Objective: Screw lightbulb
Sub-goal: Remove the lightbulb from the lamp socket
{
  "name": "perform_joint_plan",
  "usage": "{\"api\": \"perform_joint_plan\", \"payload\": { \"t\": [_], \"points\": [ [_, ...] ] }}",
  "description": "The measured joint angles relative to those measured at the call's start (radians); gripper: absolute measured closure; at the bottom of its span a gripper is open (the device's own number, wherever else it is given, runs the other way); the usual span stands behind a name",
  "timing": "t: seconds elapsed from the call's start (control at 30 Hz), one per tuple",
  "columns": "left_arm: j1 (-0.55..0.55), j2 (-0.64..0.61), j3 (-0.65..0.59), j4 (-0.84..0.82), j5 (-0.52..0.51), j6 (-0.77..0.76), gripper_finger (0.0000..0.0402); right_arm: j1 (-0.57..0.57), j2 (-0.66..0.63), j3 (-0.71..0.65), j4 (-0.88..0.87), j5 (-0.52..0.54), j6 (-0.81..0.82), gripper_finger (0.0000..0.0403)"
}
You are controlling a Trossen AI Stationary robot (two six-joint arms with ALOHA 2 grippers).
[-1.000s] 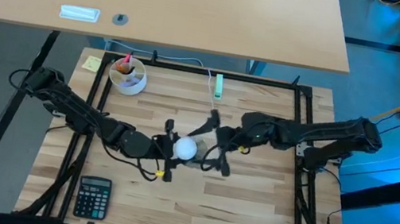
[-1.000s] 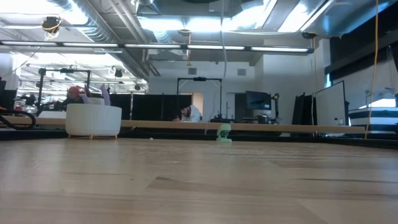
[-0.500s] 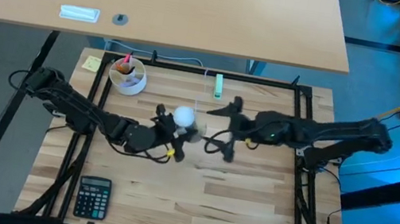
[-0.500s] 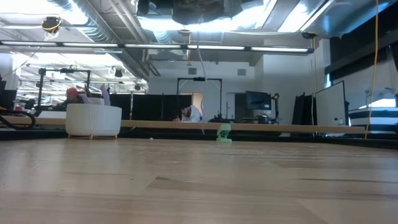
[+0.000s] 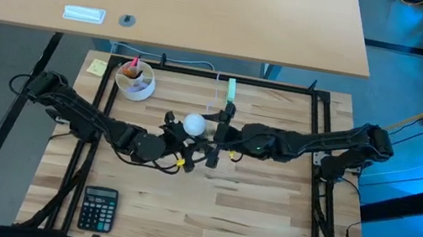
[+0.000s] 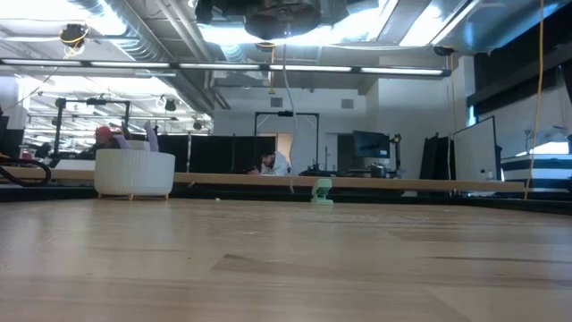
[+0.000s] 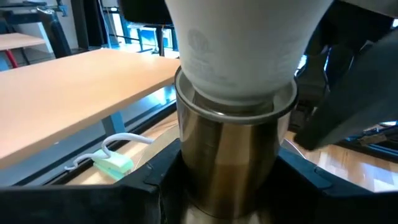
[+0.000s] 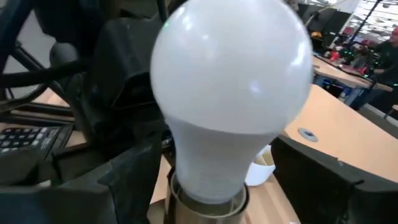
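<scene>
The lightbulb [image 7: 239, 46] is cut off by the left wrist picture's upper edge, so its dome is out of sight there, and the foot of the metal socket [image 7: 227, 158] runs off the lower edge. In the right wrist view the bulb hides only part of the left gripper [image 8: 115, 93] behind it. The low view shows only a dark blur at its top edge. The calculator [image 5: 99, 206] keys are too small to read.

The lightbulb [image 5: 195, 123] is sitting above the middle of the table [image 5: 266, 204], raised off its surface. Its white frosted pear-shaped globe [image 8: 230, 93] is pointing upward and its neck [image 7: 239, 59] is narrowing down into a silvery metal base [image 7: 233, 155], which is standing upright.
</scene>
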Motion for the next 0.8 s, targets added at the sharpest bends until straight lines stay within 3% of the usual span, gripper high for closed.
{"api": "perform_joint_plan", "payload": {
  "t": [0.17,0.37,0.53,0.63,0.8],
  "points": [
    [-0.006,0.000,0.000,0.000,0.002,0.014,0.0231,-0.001,-0.001,0.004,0.006,0.000,0.000,0.0130],
    [-0.016,-0.002,0.002,0.002,0.000,0.067,0.0231,0.000,-0.008,0.004,0.010,-0.080,0.003,0.0243],
    [-0.021,-0.002,0.000,-0.027,0.064,0.100,0.0231,0.001,-0.013,0.004,-0.047,-0.170,0.049,0.0244],
    [-0.021,-0.003,0.000,-0.033,0.168,0.138,0.0231,0.000,-0.017,0.004,-0.072,-0.314,0.080,0.0244],
    [-0.042,-0.001,0.000,-0.027,0.433,0.249,0.0231,0.000,-0.017,0.003,-0.083,-0.635,0.099,0.0244]
  ]
}}
